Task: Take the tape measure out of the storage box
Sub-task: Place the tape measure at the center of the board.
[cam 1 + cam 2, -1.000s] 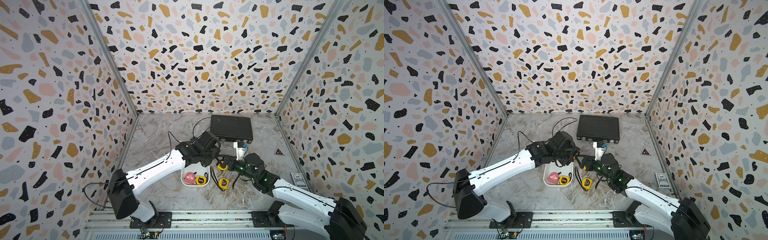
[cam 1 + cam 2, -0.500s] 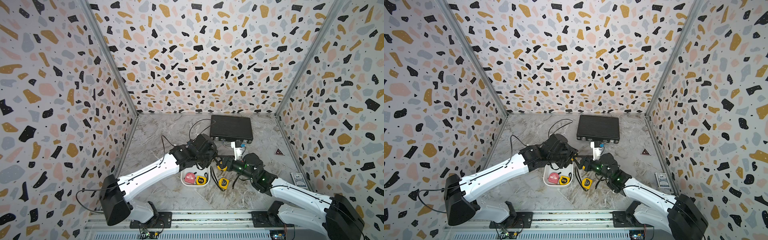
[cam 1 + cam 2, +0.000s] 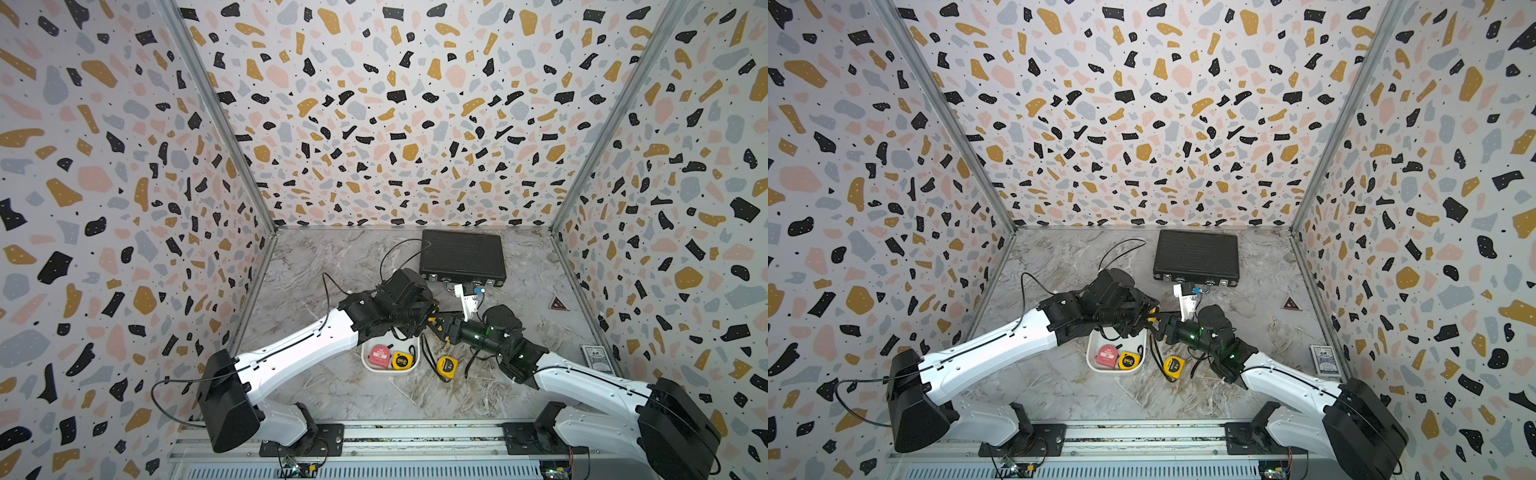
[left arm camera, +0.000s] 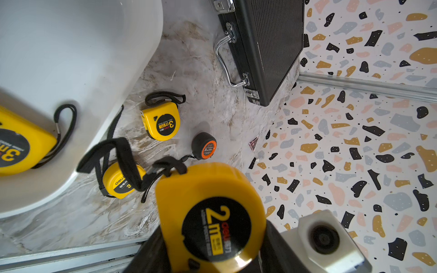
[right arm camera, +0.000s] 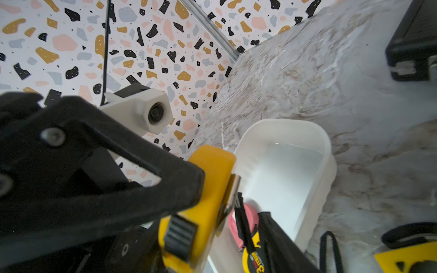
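Storage box [image 3: 365,357] sits nearest, with a pink tape measure [image 3: 379,356] and a yellow 3 m tape measure [image 3: 402,360] in its near end. Loose yellow tape measure [image 3: 447,367] lies on the table at its 3 o'clock. At the box's 1 o'clock, left gripper [image 3: 428,321] clamps the yellow 2 m tape measure [image 4: 210,212] in the air. Right gripper [image 3: 441,326] is right against it, can't tell its grip. Black briefcase [image 3: 461,255] is far, 12 o'clock.

Both top views look down from high at 6 o'clock toward the wall [image 3: 395,124] at 12. Close in, the left wrist camera [image 5: 156,113] and right wrist camera [image 4: 324,236] face each other across the tape measure [image 4: 210,219]; both show the box [image 5: 283,177].
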